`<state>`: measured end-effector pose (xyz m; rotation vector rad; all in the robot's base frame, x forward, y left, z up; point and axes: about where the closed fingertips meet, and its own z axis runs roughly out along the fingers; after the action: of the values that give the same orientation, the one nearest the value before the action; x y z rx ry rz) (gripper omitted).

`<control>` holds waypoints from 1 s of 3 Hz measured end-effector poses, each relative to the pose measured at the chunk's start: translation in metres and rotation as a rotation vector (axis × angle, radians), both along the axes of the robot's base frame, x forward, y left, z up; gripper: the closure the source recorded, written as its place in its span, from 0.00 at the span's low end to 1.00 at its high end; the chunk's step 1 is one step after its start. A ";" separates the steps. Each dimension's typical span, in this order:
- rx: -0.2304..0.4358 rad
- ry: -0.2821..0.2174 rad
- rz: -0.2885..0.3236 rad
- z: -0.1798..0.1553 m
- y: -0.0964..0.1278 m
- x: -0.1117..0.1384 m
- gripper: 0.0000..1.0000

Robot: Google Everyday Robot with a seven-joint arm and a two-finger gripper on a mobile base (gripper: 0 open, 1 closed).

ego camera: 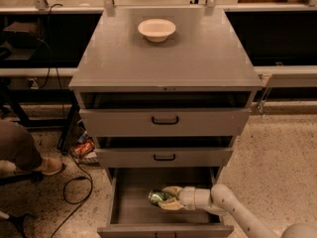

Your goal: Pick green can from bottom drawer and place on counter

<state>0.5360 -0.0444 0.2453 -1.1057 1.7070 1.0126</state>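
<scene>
The green can (pixel 157 197) is in the open bottom drawer (pixel 130 202), lying on its side between the fingers of my gripper (pixel 165 199). The gripper reaches in from the right on a pale arm (pixel 233 209), and its tan fingers (pixel 172 190) are closed on the can above and below, holding it slightly above the drawer floor. The grey counter (pixel 163 58) is the top of the cabinet, well above the gripper.
A white bowl (pixel 156 29) stands at the back of the counter. The two upper drawers (pixel 165 120) with black handles are partly pulled out and overhang the bottom drawer. A person's leg and shoe (pixel 29 155), cables and a snack packet (pixel 83 148) are on the floor at the left.
</scene>
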 end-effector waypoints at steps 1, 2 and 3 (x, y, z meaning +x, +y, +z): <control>0.000 0.000 0.000 0.000 0.000 0.000 1.00; 0.022 -0.062 -0.025 0.028 -0.017 -0.001 1.00; 0.010 -0.174 -0.065 0.078 -0.047 -0.002 1.00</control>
<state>0.5345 -0.0915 0.3235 -1.0916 1.5861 0.8583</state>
